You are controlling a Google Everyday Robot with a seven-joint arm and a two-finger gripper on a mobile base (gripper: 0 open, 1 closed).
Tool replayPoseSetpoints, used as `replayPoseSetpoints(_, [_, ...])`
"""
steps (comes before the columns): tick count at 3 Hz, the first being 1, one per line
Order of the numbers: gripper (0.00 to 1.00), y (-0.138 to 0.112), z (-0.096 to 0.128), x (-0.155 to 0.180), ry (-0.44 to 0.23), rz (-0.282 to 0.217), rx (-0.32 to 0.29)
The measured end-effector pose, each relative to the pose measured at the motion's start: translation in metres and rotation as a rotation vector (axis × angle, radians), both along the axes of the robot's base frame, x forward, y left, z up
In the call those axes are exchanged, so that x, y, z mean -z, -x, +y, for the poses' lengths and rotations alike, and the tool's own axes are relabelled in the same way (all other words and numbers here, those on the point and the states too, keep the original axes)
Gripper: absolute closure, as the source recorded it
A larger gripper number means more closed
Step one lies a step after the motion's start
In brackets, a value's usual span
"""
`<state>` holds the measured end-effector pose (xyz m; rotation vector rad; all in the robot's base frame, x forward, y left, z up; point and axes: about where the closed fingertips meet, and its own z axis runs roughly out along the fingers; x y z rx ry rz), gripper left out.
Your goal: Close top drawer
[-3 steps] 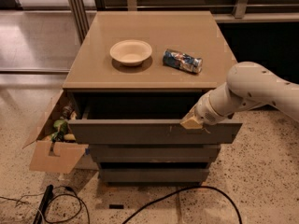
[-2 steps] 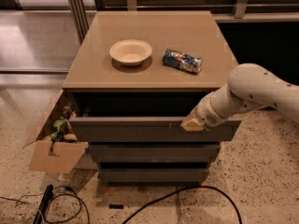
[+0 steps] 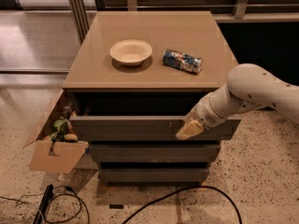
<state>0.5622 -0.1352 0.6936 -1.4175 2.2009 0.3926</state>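
The top drawer (image 3: 131, 126) is a wide grey-brown drawer with a plain flat front, pulled a short way out from under the tan cabinet top (image 3: 149, 36). A dark gap shows above its front panel. My gripper (image 3: 188, 129) is at the end of the white arm (image 3: 252, 90) that reaches in from the right. Its yellowish tip rests against the right part of the drawer's front panel.
A cream bowl (image 3: 131, 52) and a lying crushed can (image 3: 182, 60) are on the cabinet top. Two matching drawer fronts (image 3: 154, 152) sit below. An open cardboard box (image 3: 53, 141) with items stands at the cabinet's left. Black cables (image 3: 65, 204) lie on the speckled floor.
The gripper has stayed against the drawer front; the arm and the drawer look much the same, with the drawer perhaps slightly further in.
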Motion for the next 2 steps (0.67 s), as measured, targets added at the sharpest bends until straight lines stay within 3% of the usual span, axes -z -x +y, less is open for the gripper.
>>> replayPoseSetpoints(1, [0.00,0.0000,0.0001,0.0000,0.000,0.000,0.000])
replayPoseSetpoints(2, [0.00,0.0000,0.0001,0.0000,0.000,0.000,0.000])
